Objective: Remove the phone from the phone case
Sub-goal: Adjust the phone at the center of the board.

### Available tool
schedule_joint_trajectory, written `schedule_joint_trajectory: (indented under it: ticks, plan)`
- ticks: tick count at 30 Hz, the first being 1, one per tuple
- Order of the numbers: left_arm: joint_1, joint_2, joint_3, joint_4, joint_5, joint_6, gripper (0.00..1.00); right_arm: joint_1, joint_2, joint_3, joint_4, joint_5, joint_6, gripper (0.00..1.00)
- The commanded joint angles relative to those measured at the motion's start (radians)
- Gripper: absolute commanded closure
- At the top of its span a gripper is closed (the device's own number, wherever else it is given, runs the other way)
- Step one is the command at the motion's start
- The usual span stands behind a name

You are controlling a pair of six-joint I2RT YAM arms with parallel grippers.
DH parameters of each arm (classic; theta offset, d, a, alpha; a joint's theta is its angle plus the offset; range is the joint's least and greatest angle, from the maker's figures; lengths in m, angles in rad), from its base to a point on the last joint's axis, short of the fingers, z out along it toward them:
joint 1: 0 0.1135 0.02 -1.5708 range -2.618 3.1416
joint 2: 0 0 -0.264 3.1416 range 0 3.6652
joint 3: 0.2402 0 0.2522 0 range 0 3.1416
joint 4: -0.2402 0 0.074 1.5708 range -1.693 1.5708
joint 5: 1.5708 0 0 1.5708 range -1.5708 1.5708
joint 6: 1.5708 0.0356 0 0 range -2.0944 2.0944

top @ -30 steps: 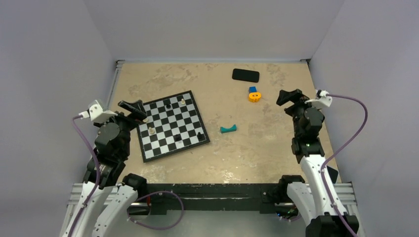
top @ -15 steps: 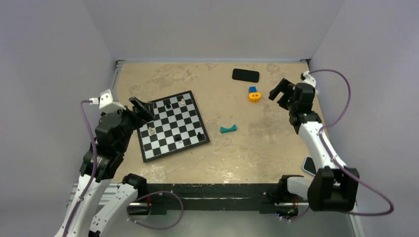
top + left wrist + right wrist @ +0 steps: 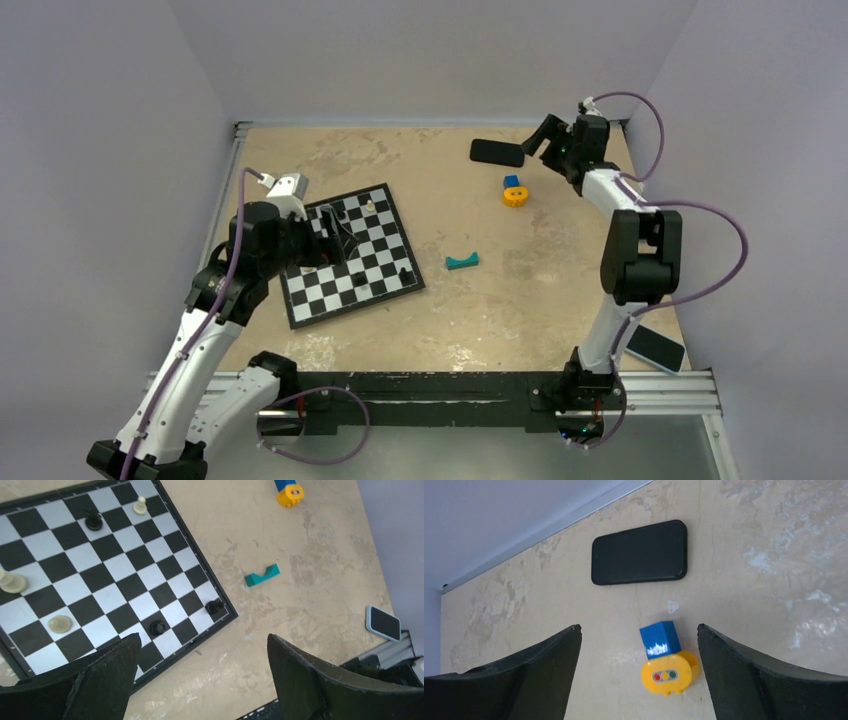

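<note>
Right gripper (image 3: 638, 627) gapes wide, empty, a black slab (image 3: 639, 552) with no visible camera holes just ahead. The blue-rimmed phone (image 3: 655, 348) lies far behind it. Left gripper (image 3: 204, 636) is likewise wide and empty. I'd fear it grabbing the wrong slab.

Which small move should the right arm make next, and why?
Probably ease the right gripper forward and down over the black slab: its jaws stand open, and the slab lies flat just beyond them, past the blue-and-yellow toy. No camera holes show on it, so whether it is the case is unclear.
</note>
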Motion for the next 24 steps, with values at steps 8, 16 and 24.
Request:
schedule_joint_trajectory:
  ticks: [8,16,24]
  plan:
    - [-0.004,-0.009,0.066,0.046,0.242,-0.008,0.0,-0.033,0.365,0.395,0.056,-0.12,0.174,0.14]
    - [-0.005,0.078,0.247,0.169,0.22,-0.12,0.0,-0.035,0.466,0.436,0.083,-0.157,0.227,0.15]
    - [-0.004,0.141,0.32,0.327,0.188,-0.188,0.0,-0.035,0.528,0.449,0.1,-0.247,0.219,0.17]
